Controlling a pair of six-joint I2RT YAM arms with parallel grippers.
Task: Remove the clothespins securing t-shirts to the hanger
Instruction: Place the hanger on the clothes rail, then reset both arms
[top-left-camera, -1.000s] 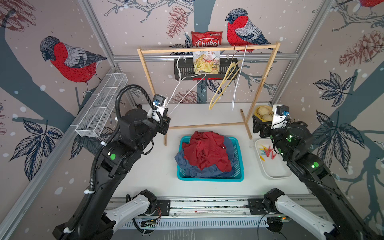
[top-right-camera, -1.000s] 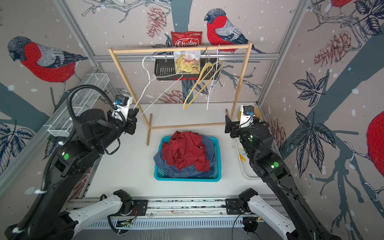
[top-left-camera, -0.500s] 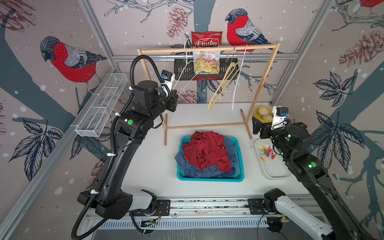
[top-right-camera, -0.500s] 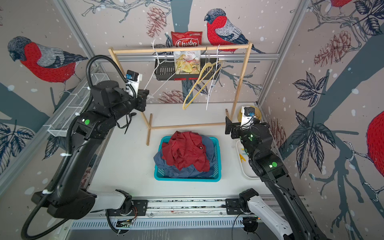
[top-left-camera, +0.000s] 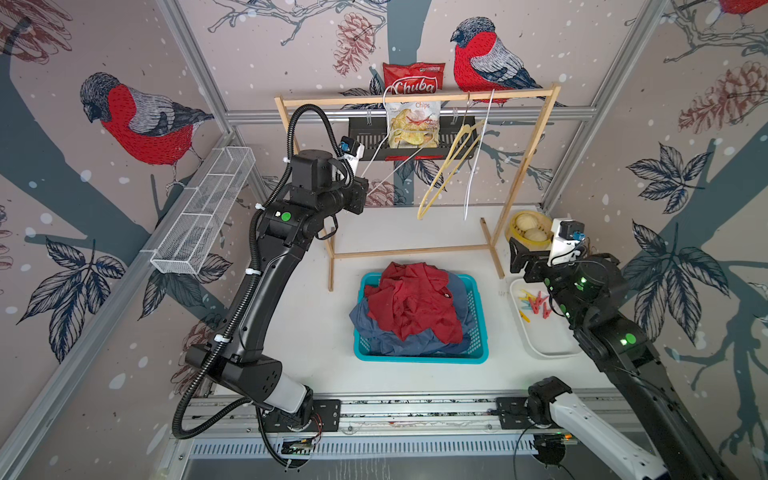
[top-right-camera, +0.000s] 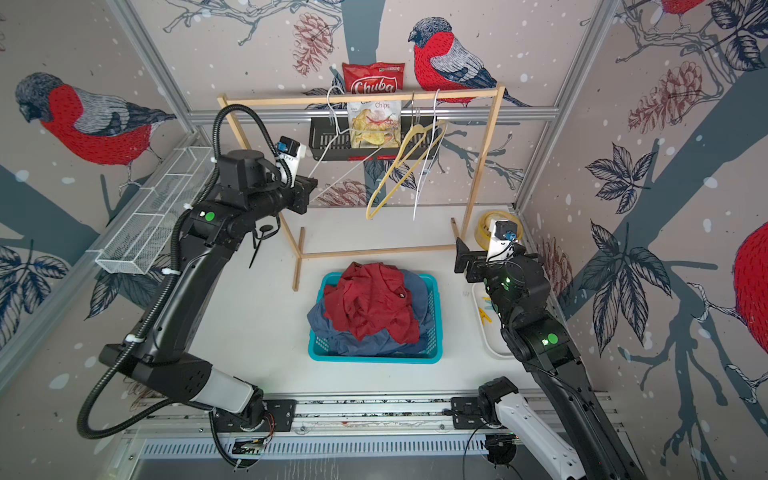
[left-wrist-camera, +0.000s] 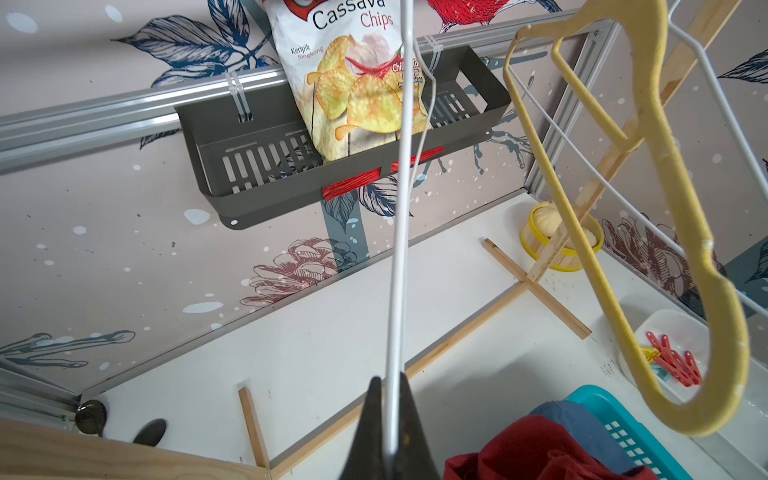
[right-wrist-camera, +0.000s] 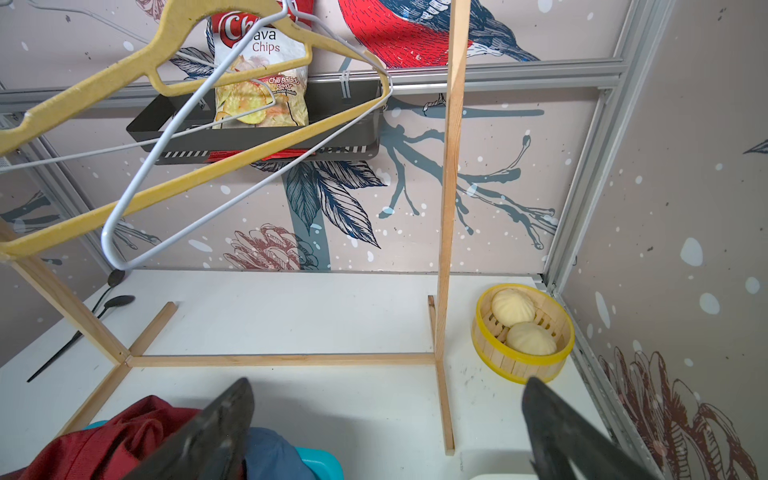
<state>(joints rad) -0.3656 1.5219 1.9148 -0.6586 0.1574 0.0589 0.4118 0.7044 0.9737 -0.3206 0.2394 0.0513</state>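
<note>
1. Your left gripper (left-wrist-camera: 388, 415) is clamped on the white wire hanger (left-wrist-camera: 399, 208); your right gripper (right-wrist-camera: 386, 384) stands wide and empty.
2. The clothespins (top-left-camera: 536, 303) lie in the tray (top-left-camera: 548, 345) at the right of frame in a top view; the t-shirts (top-left-camera: 411, 307) fill the basket (top-left-camera: 419, 358) at centre.
3. If you pull sideways, the hanger may jump off the rail (top-left-camera: 415, 99).
4. The bag (left-wrist-camera: 357, 83) reads "Cassava Chips".
</note>
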